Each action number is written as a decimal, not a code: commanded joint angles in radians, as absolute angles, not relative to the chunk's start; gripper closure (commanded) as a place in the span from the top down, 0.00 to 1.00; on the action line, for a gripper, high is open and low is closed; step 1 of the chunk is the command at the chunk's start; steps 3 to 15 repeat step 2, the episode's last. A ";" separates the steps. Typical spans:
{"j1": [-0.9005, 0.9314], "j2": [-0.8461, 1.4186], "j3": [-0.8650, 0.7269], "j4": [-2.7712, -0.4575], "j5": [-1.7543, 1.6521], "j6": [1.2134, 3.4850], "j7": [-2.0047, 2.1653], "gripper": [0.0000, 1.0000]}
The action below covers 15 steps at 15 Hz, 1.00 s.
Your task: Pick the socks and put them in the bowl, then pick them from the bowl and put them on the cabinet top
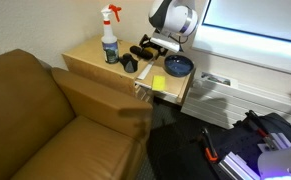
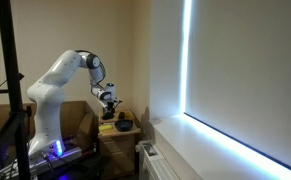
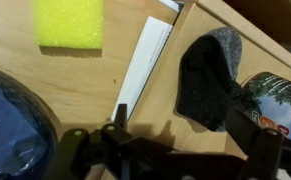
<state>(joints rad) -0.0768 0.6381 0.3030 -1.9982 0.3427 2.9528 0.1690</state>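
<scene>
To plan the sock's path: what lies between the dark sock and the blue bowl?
In the wrist view, a white flat strip lies on the cabinet top between the dark sock and the blue bowl.

Clutter around the work spot

A clear plastic spray bottle with a red-and-white trigger head (image 1: 110, 42) stands upright. A flat yellow rectangular sponge (image 1: 159, 83) lies well apart at its 4 o'clock. In the wrist view, a thin white paper strip (image 3: 145, 60) lies at the sponge's (image 3: 70, 22) 4 o'clock. A brown leather couch (image 1: 45, 120) fills an exterior view's 8 o'clock corner.
</scene>
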 commanded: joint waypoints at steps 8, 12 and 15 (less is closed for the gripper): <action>-0.123 0.559 0.353 -2.077 0.422 2.975 0.121 1.00; -0.123 0.559 0.353 -2.077 0.422 2.975 0.121 1.00; -0.123 0.559 0.353 -2.077 0.422 2.975 0.121 1.00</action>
